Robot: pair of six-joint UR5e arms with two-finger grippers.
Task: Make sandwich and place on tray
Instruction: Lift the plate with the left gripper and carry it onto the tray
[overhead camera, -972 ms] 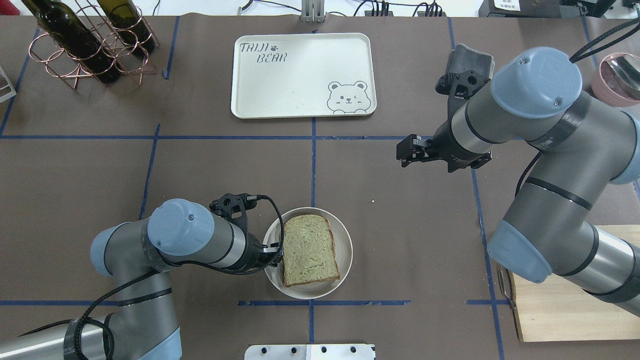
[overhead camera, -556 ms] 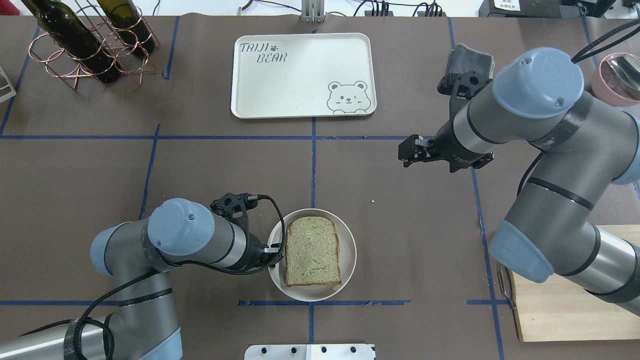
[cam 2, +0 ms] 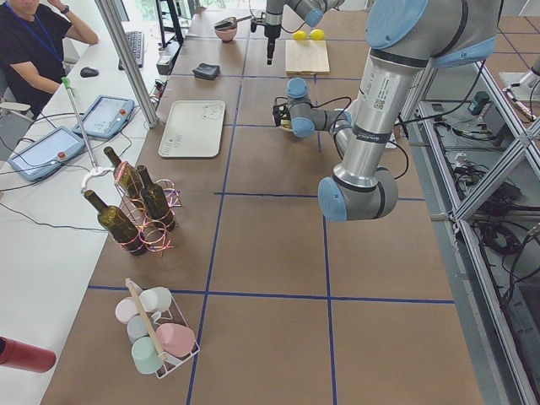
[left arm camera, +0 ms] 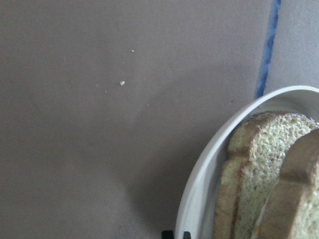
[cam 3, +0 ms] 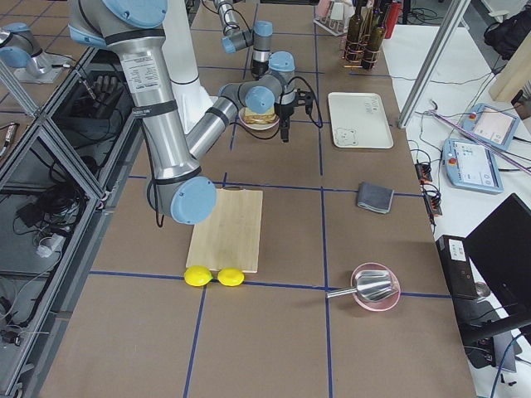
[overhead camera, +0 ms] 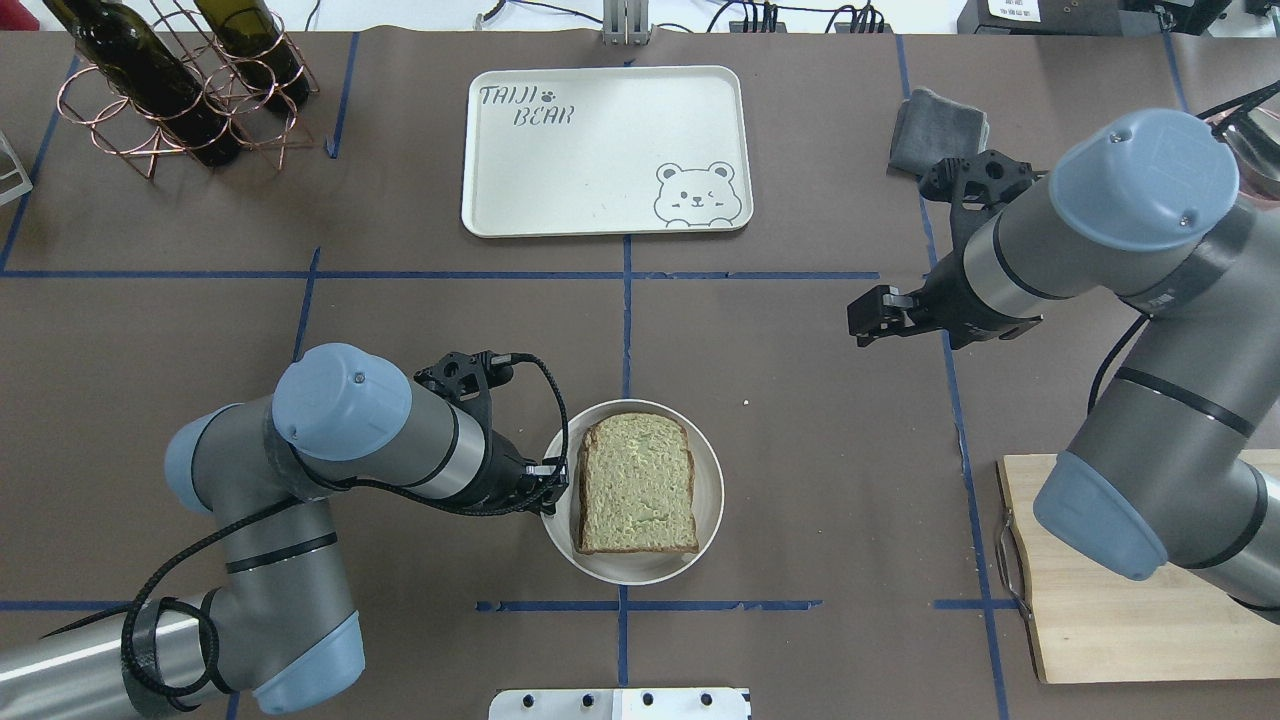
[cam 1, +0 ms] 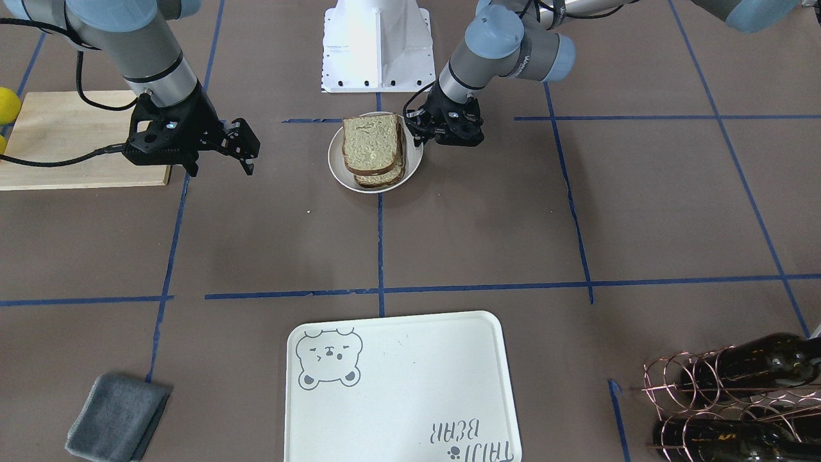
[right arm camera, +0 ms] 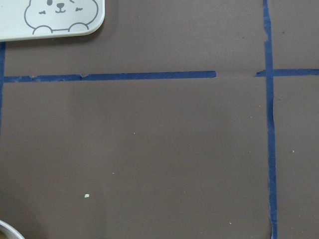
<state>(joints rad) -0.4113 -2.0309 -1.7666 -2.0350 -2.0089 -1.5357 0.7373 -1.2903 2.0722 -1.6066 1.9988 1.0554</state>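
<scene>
The sandwich [overhead camera: 637, 497] is a stack of tan bread slices on a small round white plate [overhead camera: 707, 515] near the table's front centre. It also shows in the front-facing view [cam 1: 372, 149] and the left wrist view [left arm camera: 269, 184]. The egg is hidden between the slices. My left gripper [overhead camera: 553, 480] is shut on the plate's left rim [cam 1: 417, 131]. The cream bear tray [overhead camera: 605, 150] lies bare at the far centre, well apart from the plate. My right gripper [overhead camera: 866, 315] hovers open and empty to the right [cam 1: 249, 149].
A copper rack of wine bottles [overhead camera: 170, 80] stands at the far left. A grey cloth [overhead camera: 935, 130] lies at the far right. A wooden cutting board [overhead camera: 1130, 640] lies at the near right, with two lemons [cam 3: 214, 276] beside it. A pink bowl [cam 3: 375, 288] lies beyond.
My left gripper has slid the plate with the sandwich a little to the right and toward the tray. My right arm has drawn back to the right, uncovering the grey cloth.
</scene>
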